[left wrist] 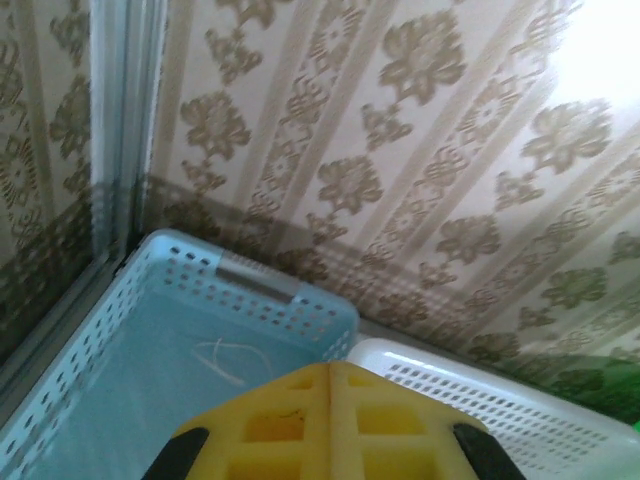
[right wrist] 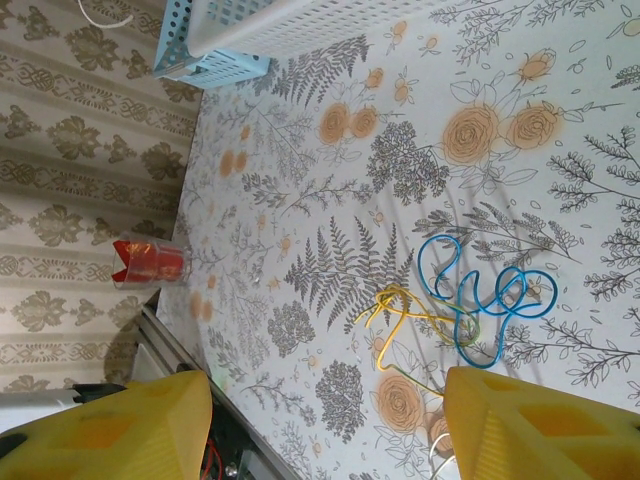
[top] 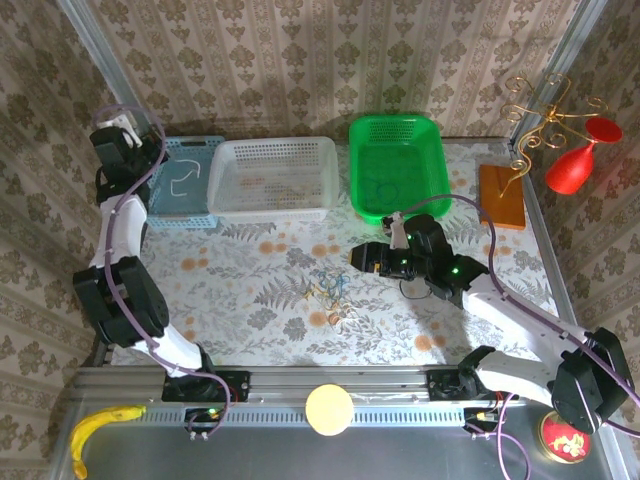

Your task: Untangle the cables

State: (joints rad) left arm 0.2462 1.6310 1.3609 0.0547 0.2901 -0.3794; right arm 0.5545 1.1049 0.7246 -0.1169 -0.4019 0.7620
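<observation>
Blue, yellow cables (top: 330,290) amid bare tablecloth (top: 250,300)

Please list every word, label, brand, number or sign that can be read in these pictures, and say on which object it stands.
No text can be read in these pictures.
On the red round disc at the near right corner: a gold mark, too small to read as a letter or sign.

L. arm (top: 125,290), white w/ black joints, is folded upward at the far-left side; the yellow-fingered left gripper (left wrist: 328,372) is closed tight, a white cable clamped. R. arm (top: 520,320) is stretched low & fwd, wrist turned leftward; the yellow-fingered right gripper (right wrist: 330,420) is spread wide, empty.
</observation>
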